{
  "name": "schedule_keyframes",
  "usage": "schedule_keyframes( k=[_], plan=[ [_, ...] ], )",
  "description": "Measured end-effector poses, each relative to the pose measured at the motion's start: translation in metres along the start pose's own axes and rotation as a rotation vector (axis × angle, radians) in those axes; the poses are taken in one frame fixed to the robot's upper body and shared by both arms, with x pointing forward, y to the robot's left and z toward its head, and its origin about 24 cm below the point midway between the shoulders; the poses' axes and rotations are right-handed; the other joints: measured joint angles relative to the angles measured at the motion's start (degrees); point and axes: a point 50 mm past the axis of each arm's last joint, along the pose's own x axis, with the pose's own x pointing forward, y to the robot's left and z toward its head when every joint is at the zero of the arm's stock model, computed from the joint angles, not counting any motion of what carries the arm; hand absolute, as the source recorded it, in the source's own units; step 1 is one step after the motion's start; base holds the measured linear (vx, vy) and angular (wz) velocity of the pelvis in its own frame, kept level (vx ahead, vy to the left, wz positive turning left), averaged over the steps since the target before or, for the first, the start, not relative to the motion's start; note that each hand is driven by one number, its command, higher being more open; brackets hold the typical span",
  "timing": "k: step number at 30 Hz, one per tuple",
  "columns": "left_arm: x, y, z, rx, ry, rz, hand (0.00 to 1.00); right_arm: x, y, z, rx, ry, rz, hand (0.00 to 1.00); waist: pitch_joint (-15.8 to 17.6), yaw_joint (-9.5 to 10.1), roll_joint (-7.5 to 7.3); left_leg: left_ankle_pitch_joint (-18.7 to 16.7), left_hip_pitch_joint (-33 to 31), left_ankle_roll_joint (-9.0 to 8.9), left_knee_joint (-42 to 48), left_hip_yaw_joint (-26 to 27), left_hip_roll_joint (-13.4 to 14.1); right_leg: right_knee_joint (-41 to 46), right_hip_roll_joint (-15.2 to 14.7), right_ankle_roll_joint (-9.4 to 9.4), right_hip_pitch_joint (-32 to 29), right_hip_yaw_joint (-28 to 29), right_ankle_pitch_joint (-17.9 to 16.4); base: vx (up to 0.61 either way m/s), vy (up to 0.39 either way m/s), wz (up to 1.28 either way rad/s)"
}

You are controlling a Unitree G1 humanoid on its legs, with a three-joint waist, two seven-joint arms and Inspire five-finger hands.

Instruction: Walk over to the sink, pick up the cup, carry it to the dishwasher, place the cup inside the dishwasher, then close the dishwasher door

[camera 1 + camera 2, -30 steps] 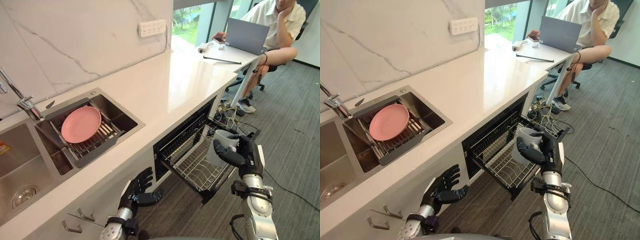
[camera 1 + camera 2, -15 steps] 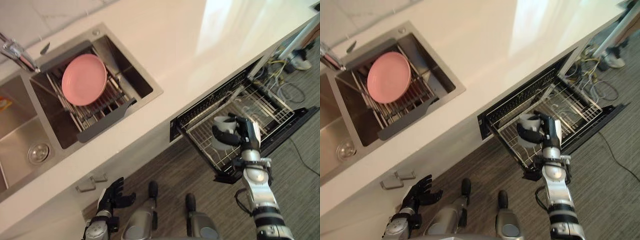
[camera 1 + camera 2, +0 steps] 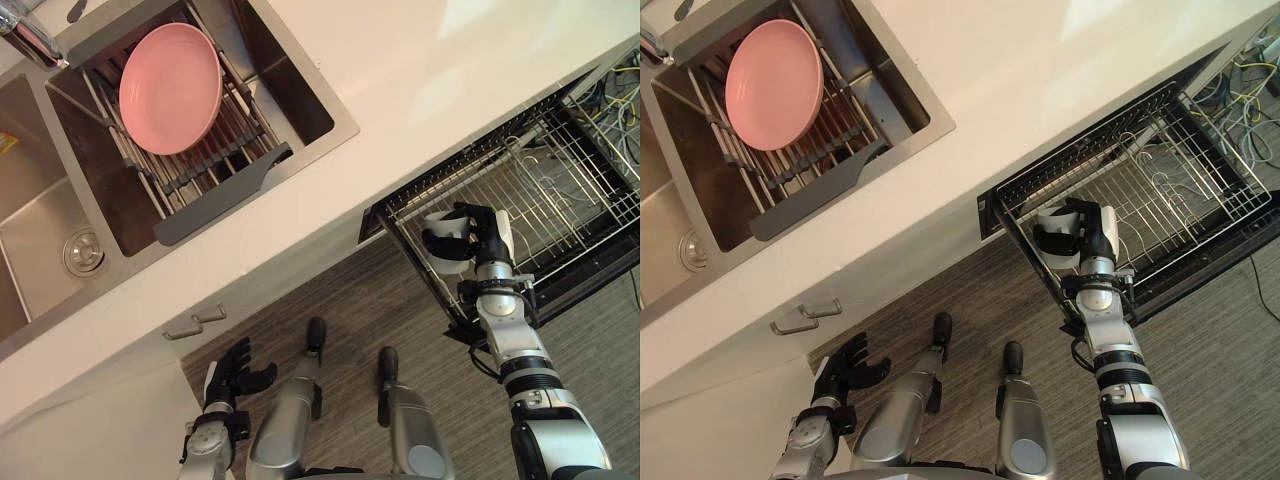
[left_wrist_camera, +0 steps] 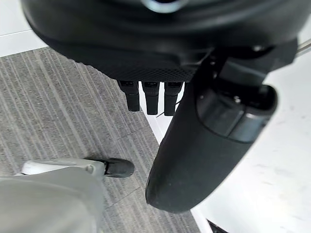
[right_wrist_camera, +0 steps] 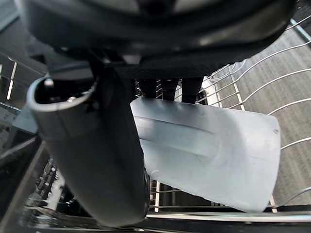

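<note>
A pale grey cup (image 3: 443, 245) is held sideways in my right hand (image 3: 487, 233), whose fingers and thumb are curled round it. The cup hangs over the front left corner of the dishwasher's pulled-out wire rack (image 3: 560, 190). Seen from the right wrist, the cup (image 5: 209, 150) lies past the thumb (image 5: 92, 160), with rack wires (image 5: 291, 82) close behind it. My left hand (image 3: 232, 367) hangs low beside the cabinet front, fingers relaxed and holding nothing. Its fingers (image 4: 151, 99) point at the carpet.
The dishwasher stands open under the white counter (image 3: 400, 70), its dark front panel (image 3: 600, 272) jutting over the carpet. In the sink (image 3: 310, 100), a pink plate (image 3: 170, 85) leans in a drying rack. Cabinet handles (image 3: 195, 322) are at lower left and loose cables (image 3: 1250, 85) at upper right.
The camera has tilted down steeply, so the whole scene has shifted. My right hand still holds the cup and now sits lower and closer over the rack's front corner.
</note>
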Motion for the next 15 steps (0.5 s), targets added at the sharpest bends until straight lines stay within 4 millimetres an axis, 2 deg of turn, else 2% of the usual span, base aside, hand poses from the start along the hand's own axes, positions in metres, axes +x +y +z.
schedule_keyframes(
  k=[1,2,6,15],
  plan=[
    [0.002,-0.001,0.003,0.0,-0.008,0.001,0.9,0.0,0.0,0.0,-0.021,-0.001,0.0,0.3,0.23,0.01,0.1,0.15,-0.18,0.01,-0.01,-0.36,0.01,0.1,0.03,-0.04,-0.17,-0.12,-0.02,-0.01,-0.023,0.06],
    [0.003,-0.002,0.004,0.0,-0.012,0.002,0.9,0.0,0.0,0.0,-0.027,0.001,0.0,0.9,0.25,0.0,0.16,0.23,-0.35,-0.01,-0.01,-0.51,0.02,0.14,0.03,-0.04,-0.29,-0.17,-0.03,-0.01,-0.026,0.1],
    [0.008,-0.006,0.013,0.001,-0.04,-0.007,0.9,0.003,0.003,-0.003,-0.08,0.022,0.011,0.9,0.49,0.05,0.21,0.5,-0.58,-0.12,-0.02,-0.99,0.02,0.44,0.04,-0.1,-0.48,-0.48,-0.06,0.0,-0.012,0.04],
    [0.009,-0.007,0.015,0.001,-0.044,-0.009,0.9,-0.003,0.005,-0.004,-0.152,0.001,0.017,0.9,0.56,-0.16,0.1,0.66,0.61,-0.17,-0.06,-1.05,0.17,0.41,0.19,-0.11,0.75,-0.6,-0.05,0.0,-0.007,0.01]
  ],
)
